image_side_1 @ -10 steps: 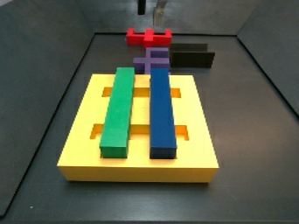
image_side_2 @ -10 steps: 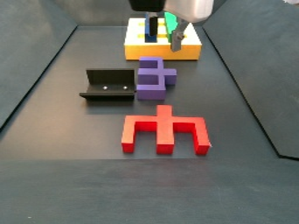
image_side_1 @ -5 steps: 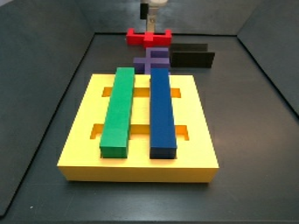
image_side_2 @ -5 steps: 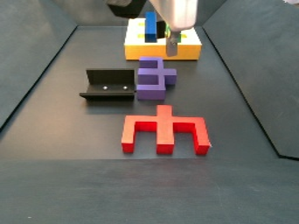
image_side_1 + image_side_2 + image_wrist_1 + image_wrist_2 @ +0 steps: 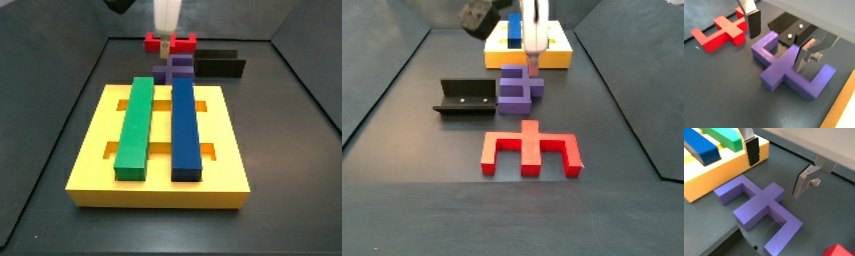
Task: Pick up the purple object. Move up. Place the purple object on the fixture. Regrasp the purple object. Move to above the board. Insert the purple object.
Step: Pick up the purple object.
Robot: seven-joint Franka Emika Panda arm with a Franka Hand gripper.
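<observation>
Purple blocky bridge-shaped piece (image 5: 517,87) flat on dark floor mid-table, long axis running between red notched block (image 5: 532,150) and large yellow slotted board (image 5: 160,143). Black L-shaped fixture (image 5: 465,96) just beside it. In a side view, piece (image 5: 174,68) partly hidden behind board. Gripper (image 5: 779,40) above piece, jaws wide apart, empty, touching nothing; fingers (image 5: 751,150) straddle centre tab.
</observation>
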